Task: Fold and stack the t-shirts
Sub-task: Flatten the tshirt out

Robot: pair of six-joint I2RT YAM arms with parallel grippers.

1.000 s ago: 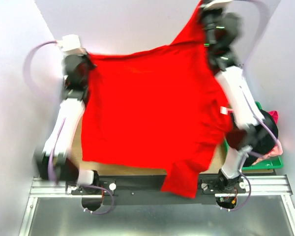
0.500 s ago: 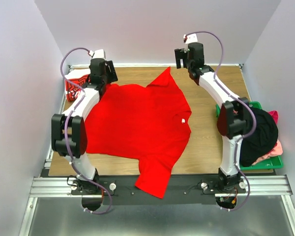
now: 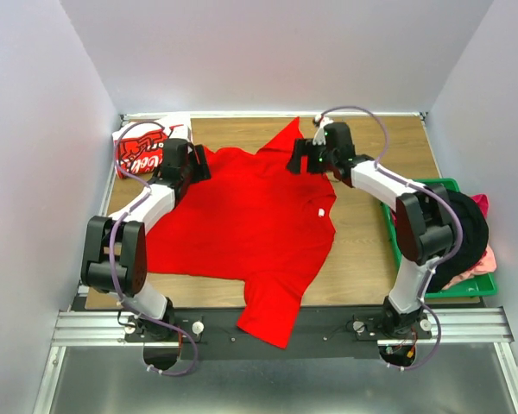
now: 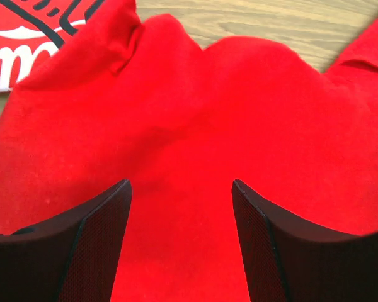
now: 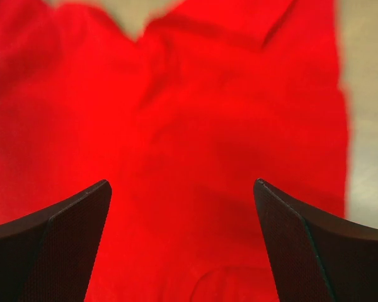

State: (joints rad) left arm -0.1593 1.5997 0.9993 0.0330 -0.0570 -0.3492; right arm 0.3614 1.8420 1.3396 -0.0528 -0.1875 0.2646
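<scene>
From above: the plain red t-shirt (image 3: pixel 242 216), aloft a second ago, now lies spread across the bench (image 3: pixel 367 250); the lettered t-shirt (image 3: pixel 142 151) sits at its far-left corner. Left wrist: our left gripper (image 4: pixel 181 189) gapes empty over the cloth. Right wrist: our right gripper (image 5: pixel 183 185) stands wide, empty. We judge folding comes next.

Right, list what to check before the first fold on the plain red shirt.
1. The left gripper open with nothing between its jaws: ok.
2. The right gripper open with nothing between its jaws: ok.
3. The plain red shirt lying fully on the table: not ok, the near sleeve hangs over the near edge.
4. That shirt apart from the lettered shirt: cannot tell. The left wrist view shows their edges meeting, perhaps overlapping.
5. The green crate clear of the fold area: ok, bare wood lies between them.
</scene>
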